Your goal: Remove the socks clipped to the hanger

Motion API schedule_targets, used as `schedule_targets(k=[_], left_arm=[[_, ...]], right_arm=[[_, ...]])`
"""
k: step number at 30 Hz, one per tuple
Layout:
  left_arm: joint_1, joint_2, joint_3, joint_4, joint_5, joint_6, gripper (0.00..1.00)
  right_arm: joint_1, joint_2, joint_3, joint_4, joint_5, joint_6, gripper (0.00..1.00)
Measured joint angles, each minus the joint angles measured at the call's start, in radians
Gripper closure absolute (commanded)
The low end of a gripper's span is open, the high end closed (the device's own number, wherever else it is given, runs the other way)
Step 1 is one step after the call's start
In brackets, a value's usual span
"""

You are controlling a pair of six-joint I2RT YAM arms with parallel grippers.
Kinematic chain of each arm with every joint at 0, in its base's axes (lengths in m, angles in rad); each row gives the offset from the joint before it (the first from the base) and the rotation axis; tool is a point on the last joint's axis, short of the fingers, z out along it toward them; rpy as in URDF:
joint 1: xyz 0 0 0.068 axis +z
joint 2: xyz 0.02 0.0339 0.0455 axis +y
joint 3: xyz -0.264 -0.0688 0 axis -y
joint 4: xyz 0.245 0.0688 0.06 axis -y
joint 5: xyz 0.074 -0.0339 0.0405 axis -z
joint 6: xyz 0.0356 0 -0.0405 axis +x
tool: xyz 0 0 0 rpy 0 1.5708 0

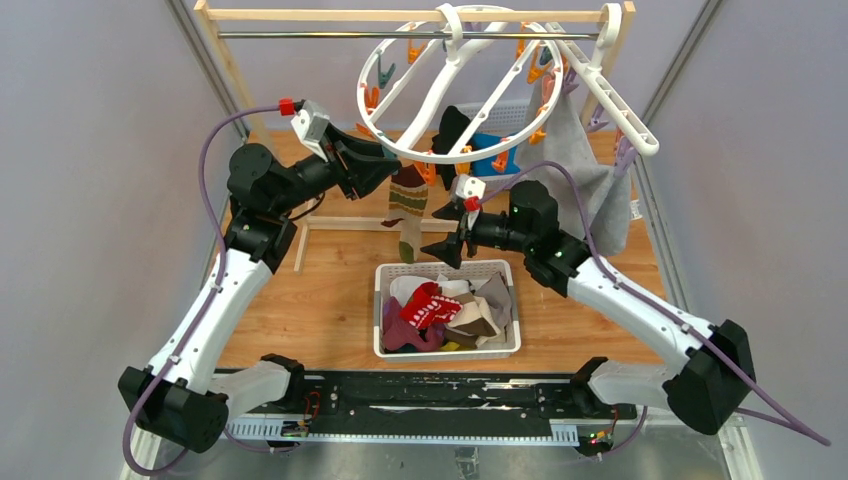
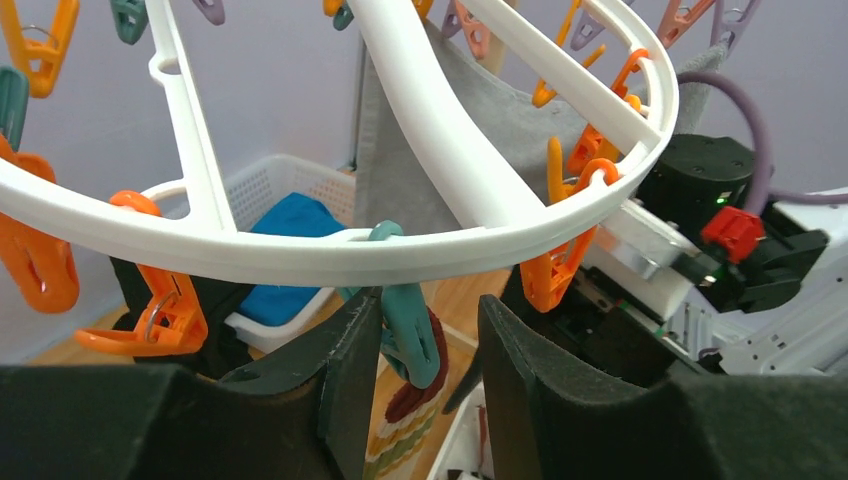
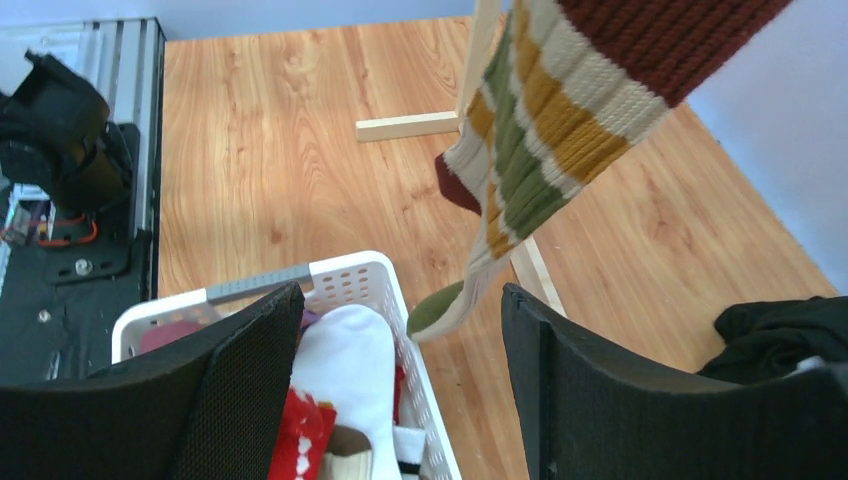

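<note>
**A:** So, top view: where's the sock?

**B:** The striped sock is clipped to the near rim of the hanger and hangs above the basket on the desk. Other socks already lie in it. My left fingers are up at that clip. My right fingers sit low by the sock's toe, I'd guess to take it over the basket.

**A:** Left wrist?

**B:** Partly open, straddling the teal clip. The clip sits between them, nearer one finger, contact unclear. Nothing is gripped; they're likely placed to squeeze it open.

**A:** Right wrist?

**B:** Spread wide and empty. The sock toe dangles in the gap as seen, but I can't tell if it's between them or beyond. The basket rim is underneath.
</note>
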Motion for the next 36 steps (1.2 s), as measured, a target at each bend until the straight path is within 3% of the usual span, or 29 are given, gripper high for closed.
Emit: schedule_targets(k=[7, 11, 19, 24, 28, 36], left_arm=[[-0.006, 0.003, 0.008, 0.000, 0.000, -0.057, 0.56], [-0.017, 0.003, 0.010, -0.001, 0.000, -0.082, 0.56], [-0.028, 0.003, 0.010, 0.000, 0.000, -0.107, 0.53], [-0.029, -0.002, 0.010, 0.000, -0.004, -0.117, 0.40], [-0.030, -0.024, 0.006, -0.002, -0.005, -0.117, 0.27], [0.009, -0.087, -0.007, -0.040, 0.014, -0.083, 0.12]], right_arm=[[-0.021, 0.116, -0.007, 0.253, 0.003, 0.204, 0.31], [-0.034, 0.145, -0.034, 0.404, -0.014, 0.282, 0.40], [-0.036, 0.189, -0.036, 0.523, -0.075, 0.358, 0.80], [-0.037, 0.189, -0.036, 0.526, -0.085, 0.353, 0.99], [-0.037, 0.180, -0.036, 0.515, -0.089, 0.351, 1.00], [-0.044, 0.131, -0.035, 0.475, -0.126, 0.349, 1.00]])
